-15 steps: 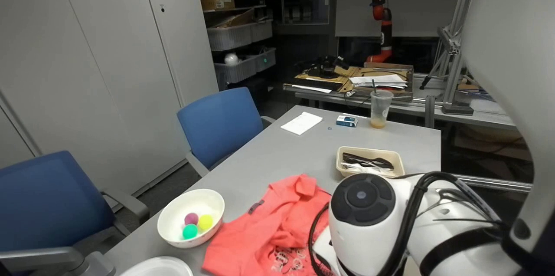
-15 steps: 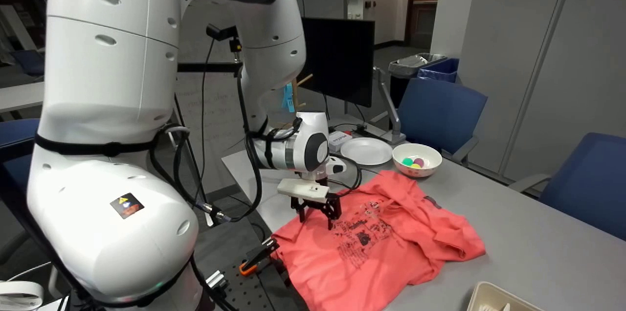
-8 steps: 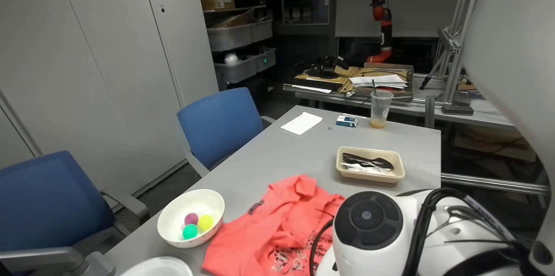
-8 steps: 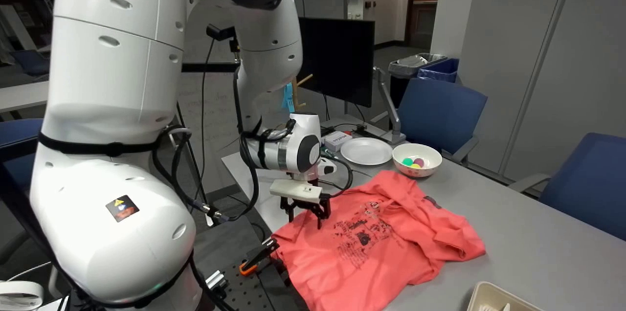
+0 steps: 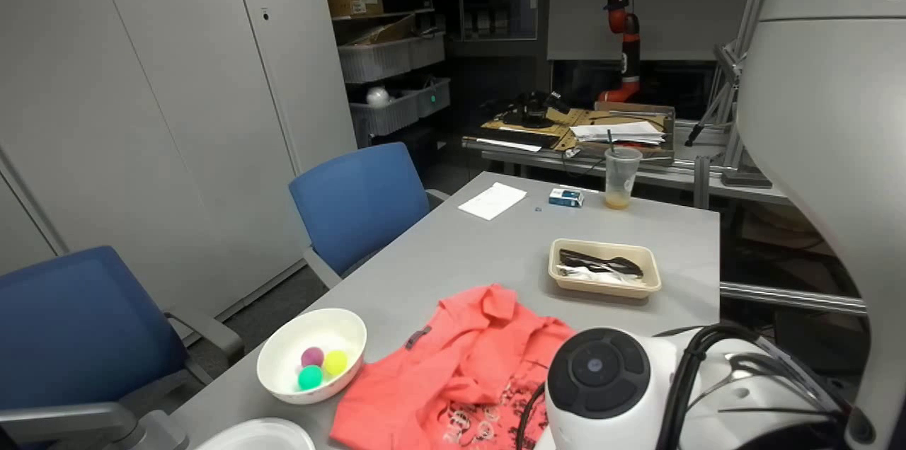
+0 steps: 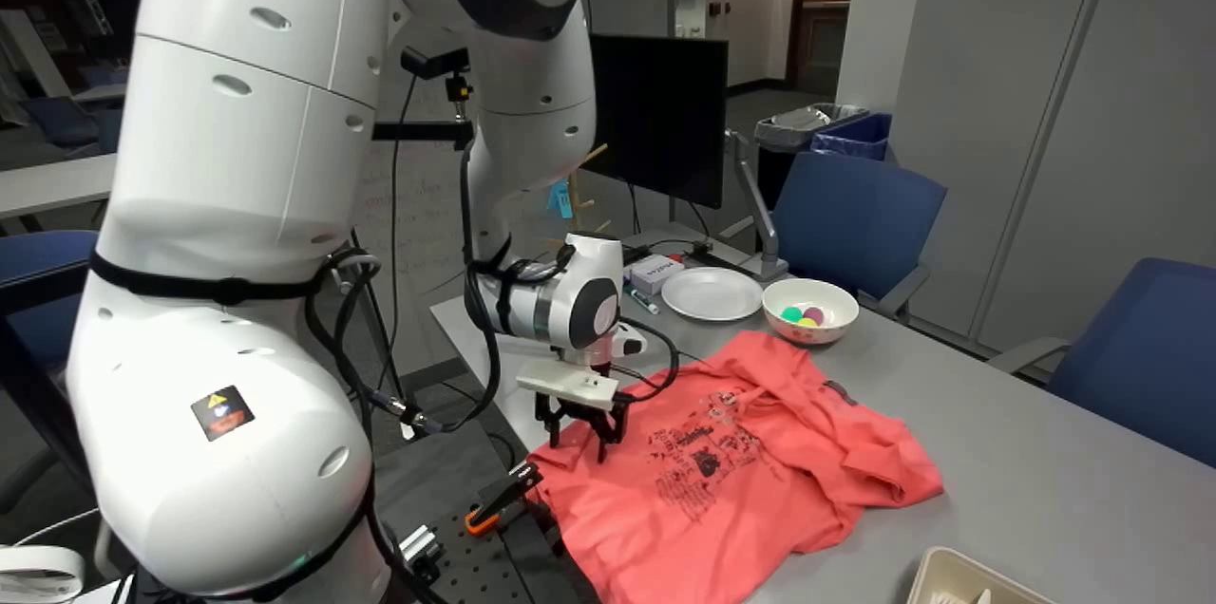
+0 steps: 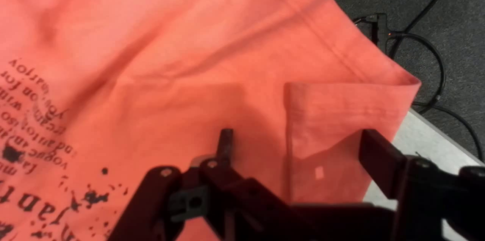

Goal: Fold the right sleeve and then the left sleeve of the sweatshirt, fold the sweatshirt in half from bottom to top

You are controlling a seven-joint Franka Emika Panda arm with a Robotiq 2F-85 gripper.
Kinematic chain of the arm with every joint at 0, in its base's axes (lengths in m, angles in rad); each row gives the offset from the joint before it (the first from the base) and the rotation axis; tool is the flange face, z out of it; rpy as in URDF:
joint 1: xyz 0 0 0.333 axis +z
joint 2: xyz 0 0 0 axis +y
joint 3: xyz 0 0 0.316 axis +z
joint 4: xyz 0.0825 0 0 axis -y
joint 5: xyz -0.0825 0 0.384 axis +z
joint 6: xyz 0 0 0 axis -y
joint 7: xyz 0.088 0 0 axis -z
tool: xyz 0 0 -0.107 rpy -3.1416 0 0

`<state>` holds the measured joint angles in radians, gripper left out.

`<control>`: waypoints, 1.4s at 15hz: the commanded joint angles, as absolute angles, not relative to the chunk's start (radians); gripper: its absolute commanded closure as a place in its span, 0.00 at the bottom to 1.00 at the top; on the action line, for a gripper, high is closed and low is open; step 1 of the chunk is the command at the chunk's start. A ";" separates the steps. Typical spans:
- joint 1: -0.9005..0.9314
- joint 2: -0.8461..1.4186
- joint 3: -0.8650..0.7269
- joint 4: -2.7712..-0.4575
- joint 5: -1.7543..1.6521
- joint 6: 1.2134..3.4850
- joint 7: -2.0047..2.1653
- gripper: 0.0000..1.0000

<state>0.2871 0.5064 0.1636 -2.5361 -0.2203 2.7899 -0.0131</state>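
Sweatshirt [image 5: 453, 358]: in an exterior view I have it lying on the surface [image 5: 467, 252], just beside the bowl [image 5: 287, 347].
Room: bare surface runs past it towards the paper [image 5: 492, 201]; the tray [image 5: 587, 285] leaves a narrower gap.
Pincer [image 6: 578, 450]: in an exterior view it hangs at one corner of the sweatshirt, released, grasping nothing; I can't tell whether it makes contact.
Lettering [image 6: 703, 452]: faces up, fabric spread wide, so the bottom-to-top fold is left to do.
Sleeves: bunching by the tag [image 6: 839, 392] may be one folded in, I judge; neither reads as surely finished.
Flap [image 7: 341, 116]: in the wrist view this turned-back piece lies between my spread fingers [image 7: 380, 159], ungripped.
Edge: the sweatshirt seems to overhang the surface, floor [image 7: 462, 36] beyond; I'd carry it inward.
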 commanded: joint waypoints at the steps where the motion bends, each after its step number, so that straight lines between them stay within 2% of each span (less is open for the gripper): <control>1: 0.255 0.509 0.185 -2.533 -0.188 2.754 -0.049 0.45; 8: 0.262 0.494 0.170 -2.532 -0.195 2.730 -0.037 0.99; 12: 0.326 0.445 0.097 -2.520 -0.259 2.680 0.018 0.96; 16: 0.414 0.352 -0.020 -2.474 -0.482 2.507 0.102 0.96; 21: 0.403 0.289 -0.006 -2.364 -0.752 2.335 0.252 0.96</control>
<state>0.3847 0.3274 -0.0038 -2.4123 -0.6053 2.4104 0.1425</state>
